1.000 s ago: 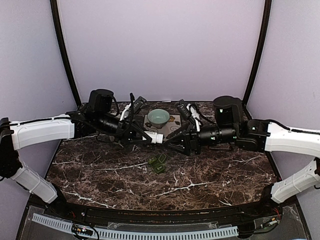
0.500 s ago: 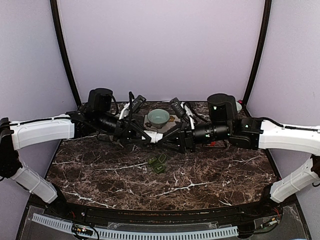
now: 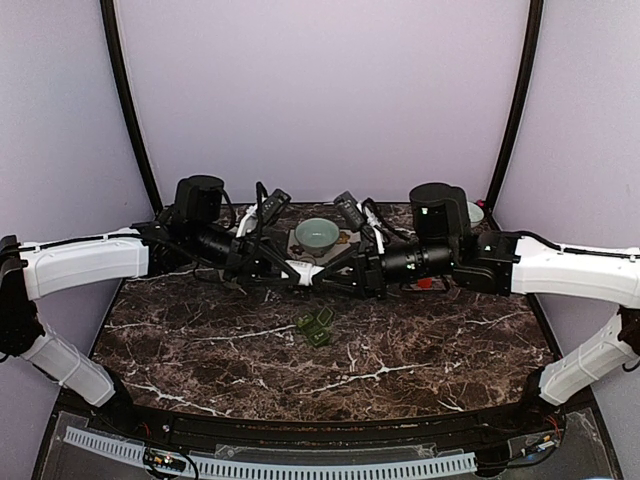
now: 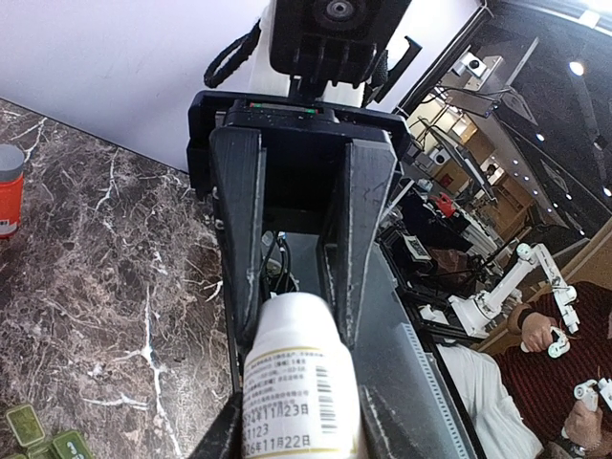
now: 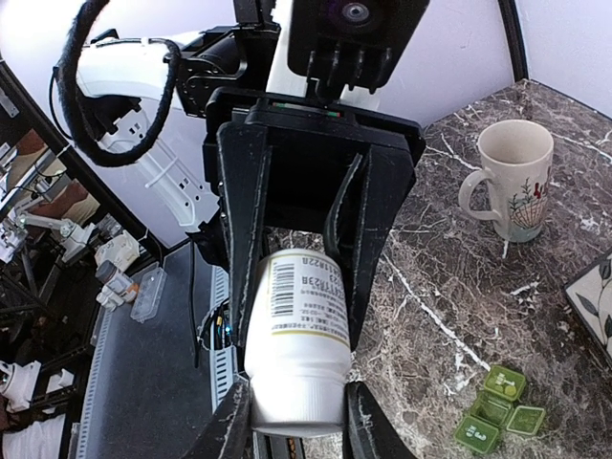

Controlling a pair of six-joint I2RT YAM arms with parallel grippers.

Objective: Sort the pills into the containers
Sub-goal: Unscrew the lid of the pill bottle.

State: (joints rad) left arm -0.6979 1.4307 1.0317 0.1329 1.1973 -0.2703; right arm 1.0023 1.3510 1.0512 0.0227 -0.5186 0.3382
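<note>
Both arms meet in mid-air over the marble table (image 3: 200,340).

- My left gripper (image 4: 301,421): narrowed part-way and clamped on the labelled body of the white bottle (image 5: 296,325), which lies level.
- My right gripper (image 5: 296,423): facing the left one, also part-way closed, with a pad pressed to each side of the bottle's plain white end (contact looks firm in the right wrist view).
- Pill box (image 3: 316,327): flat on the table below the bottle and nearer the arm bases, well apart from both grippers; one lid looks flipped open.
- Pale green bowl (image 3: 316,235): behind the bottle.
- Mug (image 5: 516,182) and orange bottle (image 4: 10,191): standing off to the side.
</note>
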